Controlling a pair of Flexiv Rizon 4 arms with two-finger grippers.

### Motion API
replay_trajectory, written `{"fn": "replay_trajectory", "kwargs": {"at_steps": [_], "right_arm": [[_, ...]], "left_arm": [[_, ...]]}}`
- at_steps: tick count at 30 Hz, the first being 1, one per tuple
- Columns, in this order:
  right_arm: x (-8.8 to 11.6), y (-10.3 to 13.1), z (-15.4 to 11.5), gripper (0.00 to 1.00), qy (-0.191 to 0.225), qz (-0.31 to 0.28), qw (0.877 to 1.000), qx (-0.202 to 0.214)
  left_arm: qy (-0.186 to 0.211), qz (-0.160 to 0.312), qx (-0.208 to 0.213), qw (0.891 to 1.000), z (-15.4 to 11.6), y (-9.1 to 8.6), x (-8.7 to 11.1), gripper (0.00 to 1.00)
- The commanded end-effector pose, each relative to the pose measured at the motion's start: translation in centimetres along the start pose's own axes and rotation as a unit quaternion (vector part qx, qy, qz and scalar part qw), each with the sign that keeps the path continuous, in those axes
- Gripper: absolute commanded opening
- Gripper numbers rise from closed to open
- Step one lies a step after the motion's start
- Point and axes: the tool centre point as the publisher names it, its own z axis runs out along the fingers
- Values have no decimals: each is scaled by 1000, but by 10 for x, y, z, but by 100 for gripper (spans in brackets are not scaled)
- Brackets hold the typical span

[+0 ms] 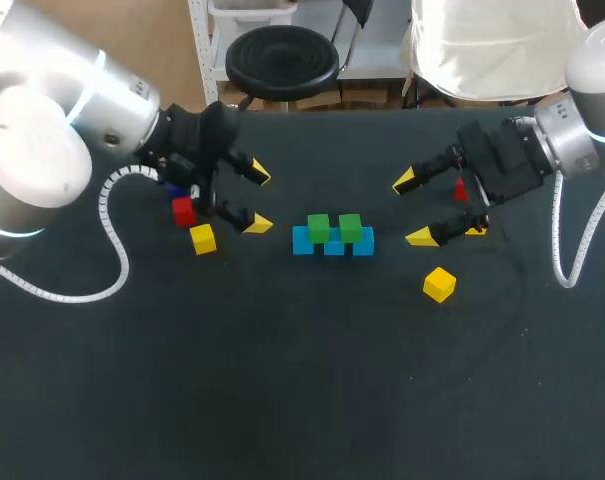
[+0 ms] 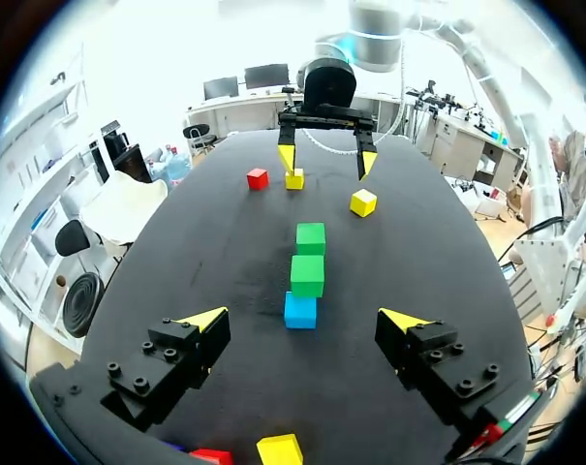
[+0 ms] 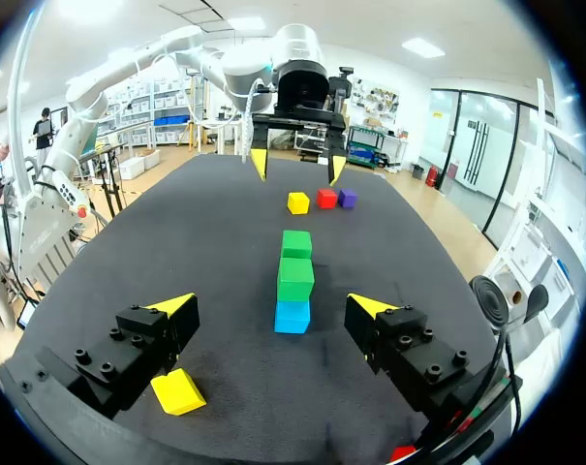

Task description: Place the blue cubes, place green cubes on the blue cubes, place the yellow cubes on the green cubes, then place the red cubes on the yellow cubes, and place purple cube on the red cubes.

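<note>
Three blue cubes (image 1: 333, 243) lie in a row at mid-table, with two green cubes (image 1: 319, 228) (image 1: 350, 228) on top of them. My left gripper (image 1: 258, 198) hangs open just left of the row; in its wrist view the left gripper (image 2: 303, 320) has the blue end cube (image 2: 300, 310) ahead between its tips, untouched. My right gripper (image 1: 412, 209) stands open to the right of the row, and in its wrist view the right gripper (image 3: 272, 306) frames the blue end cube (image 3: 293, 316) and the green cubes (image 3: 295, 278).
A yellow cube (image 1: 203, 239), a red cube (image 1: 184, 210) and a purple cube (image 3: 347, 198) lie under my left arm. On the right are a yellow cube (image 1: 439, 284), a red cube (image 1: 459, 189) and another yellow cube (image 1: 476, 228) behind the right gripper.
</note>
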Motion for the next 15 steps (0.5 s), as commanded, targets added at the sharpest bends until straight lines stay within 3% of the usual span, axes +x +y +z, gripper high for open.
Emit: {"fn": "replay_trajectory", "kwargs": {"at_steps": [1,6,12,15], "right_arm": [[-2,15,-20,100,15,-4,1000,9],[-14,41,-51,100,11,-37,999,-4],[-17,66,-63,100,56,-39,994,-80],[-13,80,-66,100,46,-41,993,-104]], "left_arm": [[-2,1,-1,1000,0,-1,1,100],[-2,1,-1,1000,0,-1,1,100],[-2,1,-1,1000,0,-1,1,100],[-2,1,-1,1000,0,-1,1,100]]}}
